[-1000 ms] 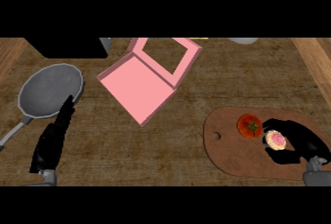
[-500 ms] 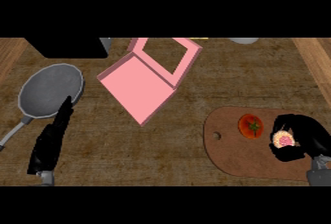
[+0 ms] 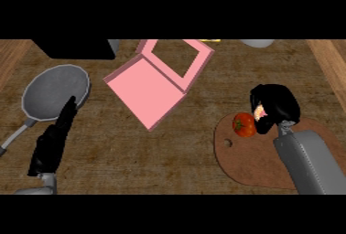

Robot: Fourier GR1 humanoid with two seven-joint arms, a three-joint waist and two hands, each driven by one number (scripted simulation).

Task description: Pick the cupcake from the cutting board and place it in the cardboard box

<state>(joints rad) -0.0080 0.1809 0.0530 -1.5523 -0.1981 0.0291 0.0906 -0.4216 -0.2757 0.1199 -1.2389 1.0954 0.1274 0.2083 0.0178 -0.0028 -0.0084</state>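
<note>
The cupcake [image 3: 259, 111] is seen grasped in the right robot hand [image 3: 276, 106], whose black fingers are curled round it so that only a small pale and pink part shows between them. That robot hand is held above the upper edge of the cutting board [image 3: 253, 157], a brown rounded board with a small hole near its left rim, lying on the wooden table [image 3: 175, 151] at the right side of the view. A red tomato [image 3: 243, 124] rests on the upper left part of the board, just beside the held cupcake and touching or nearly touching the fingers; which of the two cannot be told. The grey right forearm [image 3: 312, 162] comes in from the lower right and covers part of the board. The box [image 3: 150, 90], pink in colour, lies open near the top middle of the table, its lid [image 3: 177, 58] folded back toward the far edge; it is well apart from the cupcake, to its left. The left robot hand [image 3: 54, 140] is shown at the left with its fingers straight and released, resting near the lower edge and pointing up over the rim of a grey pan [image 3: 54, 91], whose handle runs down to the left. A dark block [image 3: 74, 48] sits at the top left.
</note>
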